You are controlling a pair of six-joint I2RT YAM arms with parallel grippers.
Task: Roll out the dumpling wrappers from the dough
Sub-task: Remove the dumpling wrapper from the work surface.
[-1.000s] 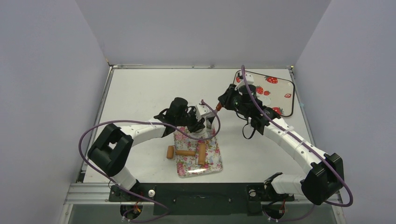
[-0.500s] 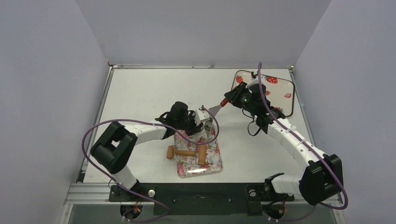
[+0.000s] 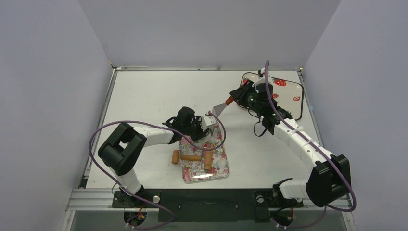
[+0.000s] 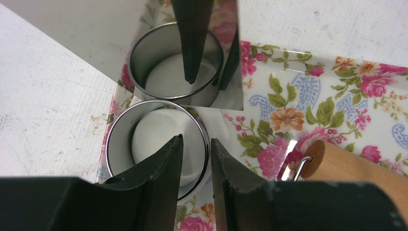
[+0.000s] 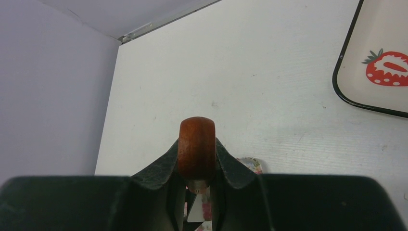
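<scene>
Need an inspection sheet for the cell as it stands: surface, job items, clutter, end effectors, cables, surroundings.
Surface: white table, small dark specks beside the floral tray.
Job's things: dough disc lies inside the metal ring on the floral tray; wooden roller lies on the tray's near part.
Clutter: strawberry tray in the far right corner, partly behind the right arm.
End effectors: left end effector open, jaws straddling the ring's wall; right end effector shut on the spatula handle.
Cables: left purple cable crosses the floral tray's far end; right purple cable hangs off the arm.
Surroundings: grey walls, metal frame rails around the table, dark panel at the near edge.
</scene>
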